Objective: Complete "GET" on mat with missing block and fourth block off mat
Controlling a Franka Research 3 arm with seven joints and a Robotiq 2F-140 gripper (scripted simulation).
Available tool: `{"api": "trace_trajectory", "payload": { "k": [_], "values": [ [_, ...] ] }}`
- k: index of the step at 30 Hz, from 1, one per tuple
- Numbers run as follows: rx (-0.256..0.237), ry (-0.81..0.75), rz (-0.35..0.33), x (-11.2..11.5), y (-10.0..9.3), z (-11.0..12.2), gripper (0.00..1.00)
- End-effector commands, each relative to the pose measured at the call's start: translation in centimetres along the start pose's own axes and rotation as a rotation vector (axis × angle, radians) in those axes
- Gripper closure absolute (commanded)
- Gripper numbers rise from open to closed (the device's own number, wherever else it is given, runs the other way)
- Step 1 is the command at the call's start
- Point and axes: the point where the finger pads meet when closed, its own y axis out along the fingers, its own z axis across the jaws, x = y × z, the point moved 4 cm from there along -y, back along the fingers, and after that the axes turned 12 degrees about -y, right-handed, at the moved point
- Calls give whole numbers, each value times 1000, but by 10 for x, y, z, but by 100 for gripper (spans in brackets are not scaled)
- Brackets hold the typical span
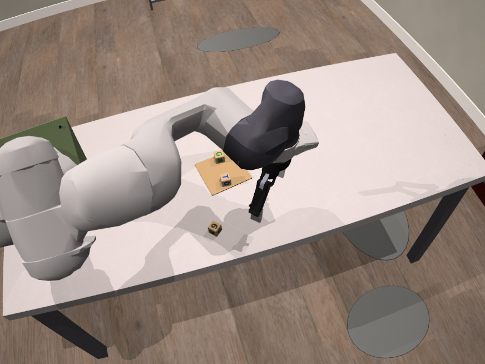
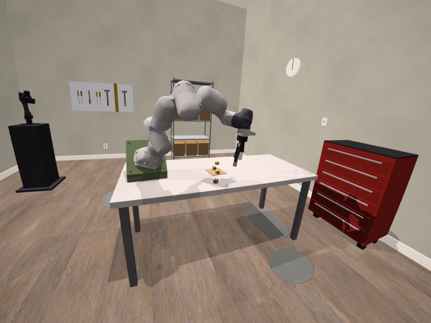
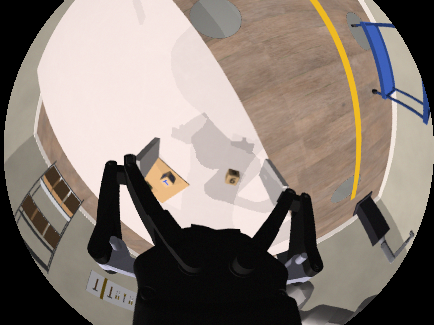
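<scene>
The orange mat [image 1: 205, 172] [image 2: 211, 172] [image 3: 171, 194] lies flat on the table. A block with a green G on top [image 1: 218, 156] [image 2: 214, 167] and a block with a blue T on top [image 1: 225, 179] [image 2: 217, 172] [image 3: 167, 179] stand on it with a gap between them. A block with a dark 6 or 9 [image 1: 214, 227] [image 2: 215, 181] [image 3: 232, 177] lies off the mat, towards the near table edge. Another block [image 2: 216, 163] lies beyond the mat, its letter unreadable; the arm hides it in the top view. My gripper [image 1: 268, 194] [image 2: 237, 159] [image 3: 213, 163] is open and empty, above the table beyond the mat's far side from the base.
The white table [image 1: 364, 117] [image 2: 172, 186] [image 3: 100, 77] carries the green base plate [image 1: 69, 141] [image 2: 147, 174] at the robot's end. The grey arm reaches over the back part of the mat in the top view. A red drawer cabinet [image 2: 356, 186] stands beyond the table's right end.
</scene>
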Motion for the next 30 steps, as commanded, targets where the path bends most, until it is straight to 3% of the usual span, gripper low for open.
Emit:
{"api": "trace_trajectory", "payload": {
  "k": [1, 2, 5, 16, 18, 19, 24, 25, 27, 30],
  "values": [
    [-8, -55, -93, 11, -4, 12, 0],
    [-54, -16, -143, 6, -20, 19, 0],
    [-118, 23, -201, 1, -42, 26, 0],
    [-378, 93, -348, -14, -125, 44, 0],
    [-378, 93, -348, -14, -125, 44, 0],
    [-441, 97, -371, -17, -146, 48, 0],
    [-573, 96, -396, -23, -189, 61, 0],
    [-575, 96, -396, -23, -190, 61, 0],
    [-417, 118, -309, -24, -131, 80, 0],
    [-338, 116, -258, -24, -104, 90, 0]
  ]
}}
